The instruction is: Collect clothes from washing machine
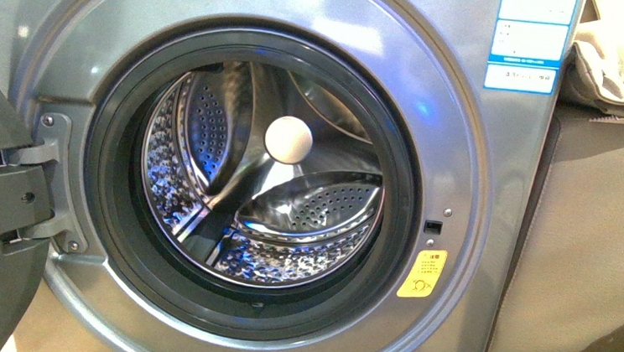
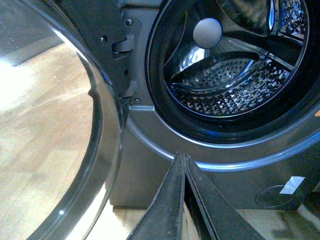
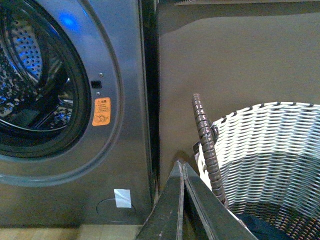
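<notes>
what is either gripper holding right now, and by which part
Nothing. The left gripper and the right gripper are both shut with nothing between their fingers. A bit of dark navy-blue cloth lies in the grey-white woven basket.

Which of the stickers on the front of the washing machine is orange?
The small sticker beside the porthole, low on its right rim, under the latch slot. The labels at the top corner are blue-white.

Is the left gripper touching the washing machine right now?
Apart. The left wrist view shows the shut left gripper short of the washing machine, its open door alongside.
</notes>
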Available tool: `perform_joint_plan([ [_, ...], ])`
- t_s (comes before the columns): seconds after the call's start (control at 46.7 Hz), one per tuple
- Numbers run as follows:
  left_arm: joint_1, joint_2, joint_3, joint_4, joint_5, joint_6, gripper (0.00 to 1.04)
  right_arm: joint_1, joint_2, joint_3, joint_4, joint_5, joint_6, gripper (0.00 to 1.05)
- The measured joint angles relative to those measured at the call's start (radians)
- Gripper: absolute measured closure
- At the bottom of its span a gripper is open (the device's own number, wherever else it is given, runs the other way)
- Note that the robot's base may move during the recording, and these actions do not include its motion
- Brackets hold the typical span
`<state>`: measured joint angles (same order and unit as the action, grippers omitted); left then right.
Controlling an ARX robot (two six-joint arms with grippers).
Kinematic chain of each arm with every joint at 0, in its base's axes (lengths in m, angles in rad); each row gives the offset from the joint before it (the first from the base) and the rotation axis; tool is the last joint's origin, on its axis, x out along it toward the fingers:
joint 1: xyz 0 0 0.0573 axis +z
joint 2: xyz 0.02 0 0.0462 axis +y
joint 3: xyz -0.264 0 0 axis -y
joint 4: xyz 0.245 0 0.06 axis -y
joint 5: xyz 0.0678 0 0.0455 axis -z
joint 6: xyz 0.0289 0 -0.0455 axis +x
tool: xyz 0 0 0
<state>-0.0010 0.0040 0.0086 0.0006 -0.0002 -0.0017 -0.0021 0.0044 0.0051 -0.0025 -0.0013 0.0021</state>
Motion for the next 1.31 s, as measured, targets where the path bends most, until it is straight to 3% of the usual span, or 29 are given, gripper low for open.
perform_joint_plan([
  [0.086, 0.0, 0.0, 0.0, 0.0, 0.0, -0.001, 0.99, 0.0, 0.0, 0.0, 0.0, 0.0, 0.0, 1.02],
  [0.15, 0.0, 0.0, 0.0, 0.0, 0.0, 0.0, 0.89, 0.0, 0.0, 0.0, 0.0, 0.0, -0.001, 0.99],
  [0.663, 0.0, 0.0, 0.0, 0.0, 0.0, 0.0, 0.05, 0.0, 0.0, 0.0, 0.0, 0.0, -0.002, 0.17],
  [0.749, 0.0, 0.0, 0.0, 0.0, 0.0, 0.0, 0.07, 0.0, 0.0, 0.0, 0.0, 0.0, 0.0, 0.05],
  [1.306, 0.0, 0.0, 0.0, 0.0, 0.0, 0.0, 0.06, 0.0, 0.0, 0.0, 0.0, 0.0, -0.001, 0.07],
])
